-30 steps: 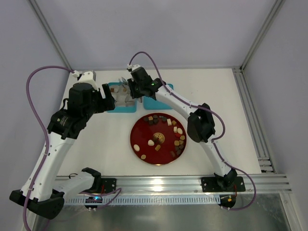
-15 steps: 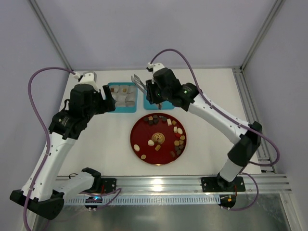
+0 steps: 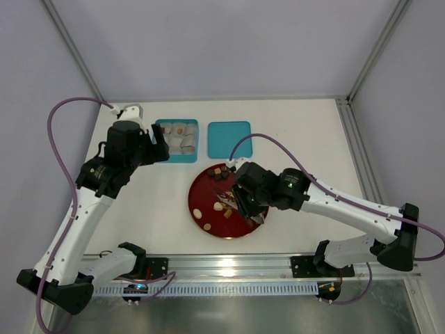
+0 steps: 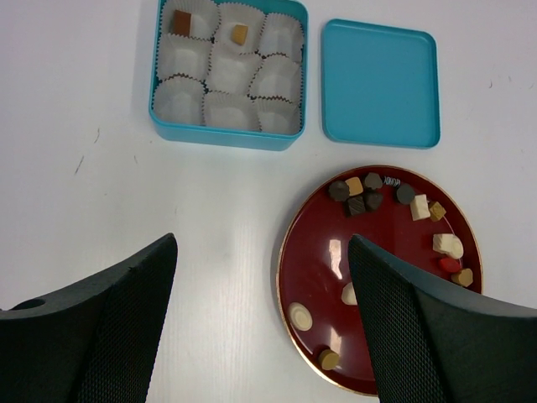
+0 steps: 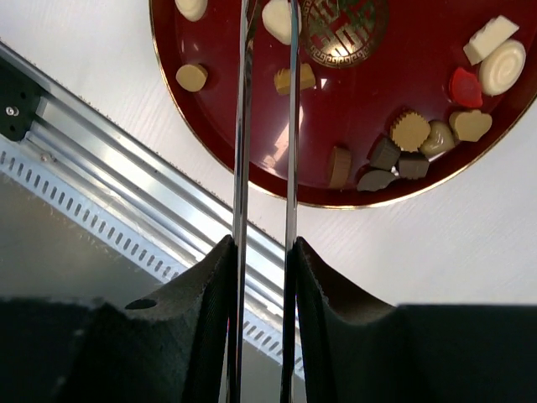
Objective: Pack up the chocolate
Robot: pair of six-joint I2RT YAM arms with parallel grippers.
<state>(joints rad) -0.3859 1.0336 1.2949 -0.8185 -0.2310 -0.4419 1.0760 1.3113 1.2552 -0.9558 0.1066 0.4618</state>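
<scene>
The red plate [image 3: 205, 191] holds several chocolate pieces [image 3: 222, 172], dark, tan and white, and shows in the left wrist view [image 4: 377, 277] and the right wrist view [image 5: 403, 84]. The teal box [image 3: 195, 158] of paper cups holds two pieces [image 4: 181, 22]. My right gripper [image 3: 259, 217] [image 5: 262, 248] is shut on metal tongs [image 5: 243, 126]. The tongs reach over the plate and their blades straddle a white piece [image 5: 277, 17]; the tips are cut off by the frame edge. My left gripper [image 3: 158, 147] [image 4: 260, 243] is open and empty, high above the table left of the plate.
The box's teal lid [image 3: 229, 138] [image 4: 381, 82] lies flat right of the box, behind the plate. A gold emblem [image 5: 344, 25] marks the plate's middle. The aluminium rail [image 5: 126, 210] runs along the table's near edge, close to the plate.
My right arm has swung from the teal box back towards the near side, and the tongs now sit over the plate. My left arm has barely moved.
</scene>
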